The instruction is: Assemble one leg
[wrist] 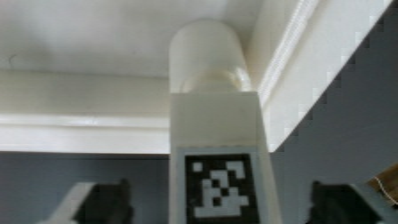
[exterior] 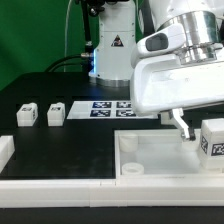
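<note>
A white leg (wrist: 217, 140) with a black-and-white marker lies between my gripper's (wrist: 221, 202) two dark fingers (wrist: 100, 200). There is a gap on each side, so the gripper is open and not touching it. The leg's rounded end points into a corner of the large white tray-like piece (wrist: 107, 90). In the exterior view the same leg (exterior: 212, 146) stands at that piece's (exterior: 90, 168) corner on the exterior view's right, below the gripper (exterior: 203, 132). Two more legs (exterior: 27, 114) (exterior: 55, 113) lie on the black table at the exterior view's left.
The marker board (exterior: 110, 108) lies flat behind the tray-like piece. A white bracket (exterior: 5, 150) sits at the exterior view's left edge. The robot base (exterior: 112, 45) stands at the back.
</note>
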You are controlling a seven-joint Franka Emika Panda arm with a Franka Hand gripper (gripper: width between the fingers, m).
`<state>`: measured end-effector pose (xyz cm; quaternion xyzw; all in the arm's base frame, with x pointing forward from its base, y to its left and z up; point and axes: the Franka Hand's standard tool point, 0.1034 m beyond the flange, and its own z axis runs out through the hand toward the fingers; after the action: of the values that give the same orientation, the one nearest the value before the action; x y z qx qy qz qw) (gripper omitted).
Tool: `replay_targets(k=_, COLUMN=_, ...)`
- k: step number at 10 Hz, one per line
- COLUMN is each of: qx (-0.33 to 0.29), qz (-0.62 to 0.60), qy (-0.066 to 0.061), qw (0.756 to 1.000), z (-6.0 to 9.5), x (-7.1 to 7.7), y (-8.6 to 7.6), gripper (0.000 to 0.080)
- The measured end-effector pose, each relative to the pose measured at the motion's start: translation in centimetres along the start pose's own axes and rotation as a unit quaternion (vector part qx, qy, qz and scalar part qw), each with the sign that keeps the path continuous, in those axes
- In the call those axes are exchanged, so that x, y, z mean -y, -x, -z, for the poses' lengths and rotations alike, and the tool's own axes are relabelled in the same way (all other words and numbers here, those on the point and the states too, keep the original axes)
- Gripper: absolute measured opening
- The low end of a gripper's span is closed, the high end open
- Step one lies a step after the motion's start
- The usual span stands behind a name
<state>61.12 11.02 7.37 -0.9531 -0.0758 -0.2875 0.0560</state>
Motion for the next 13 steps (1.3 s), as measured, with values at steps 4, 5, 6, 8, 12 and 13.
replay_targets(k=4, qx=0.0, qz=0.0, qy=0.0, qw=1.0, z=0.0, x=0.0, y=0.0, gripper=0.0647)
replay_targets(k=5, qx=0.0, qz=0.0, qy=0.0, qw=1.0, z=0.0, x=0.0, y=0.0, gripper=0.0647)
replay_targets(k=6, qx=0.0, qz=0.0, qy=0.0, qw=1.0, z=0.0, x=0.0, y=0.0, gripper=0.0649)
replay_targets(k=8, qx=0.007, qz=0.001, qy=-0.002, qw=1.0, z=0.6, x=0.3, y=-0.7, gripper=0.0649)
replay_targets(k=12, qx=0.043, qz=0.007, qy=-0.009, qw=0.999, z=2.7, x=0.6, y=-4.0, gripper=0.0649)
replay_targets(k=13, qx=0.081, qz=0.005, qy=-0.015, qw=0.997, z=2.2, x=0.5, y=-3.1, gripper=0.0649)
